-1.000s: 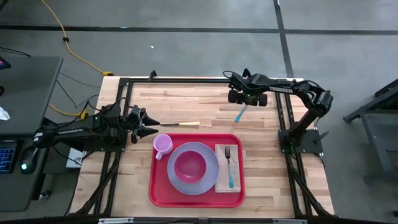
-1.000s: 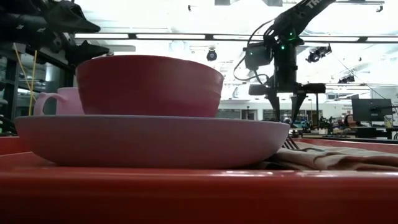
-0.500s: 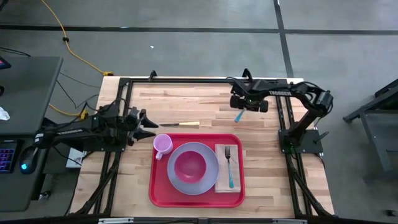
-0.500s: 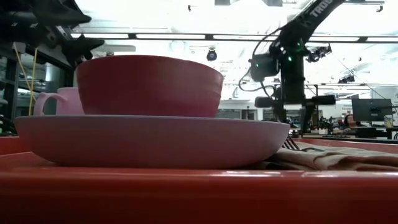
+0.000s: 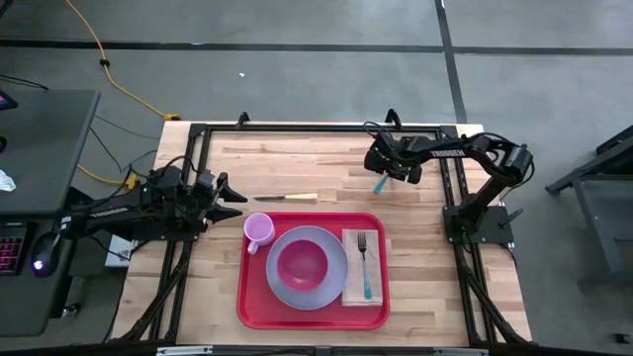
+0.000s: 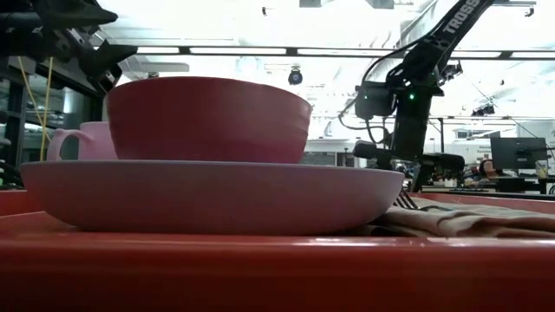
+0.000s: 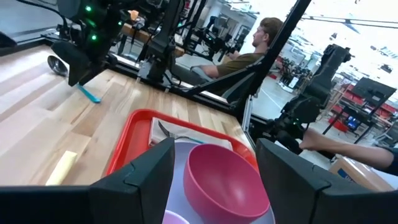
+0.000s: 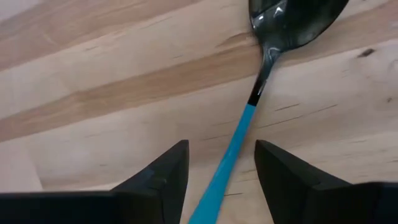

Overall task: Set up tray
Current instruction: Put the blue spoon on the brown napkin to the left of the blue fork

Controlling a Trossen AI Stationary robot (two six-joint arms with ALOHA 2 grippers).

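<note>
Your right gripper (image 8: 216, 171) straddles the spoon (image 8: 264, 81) handle, jaws apart, probably just above it. Close off-centre and the spoon skids away from the tray (image 5: 255, 302).

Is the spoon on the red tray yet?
No. The spoon lies on the bare wooden table, beyond the red tray, between the right gripper's open fingers.

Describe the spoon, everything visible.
The spoon has a dark shiny metal bowl and neck and a slim blue handle. It lies flat on the bare wooden table, behind the red tray, not on it. The right hand hangs over it, open, fingers straddling the handle without touching.
</note>
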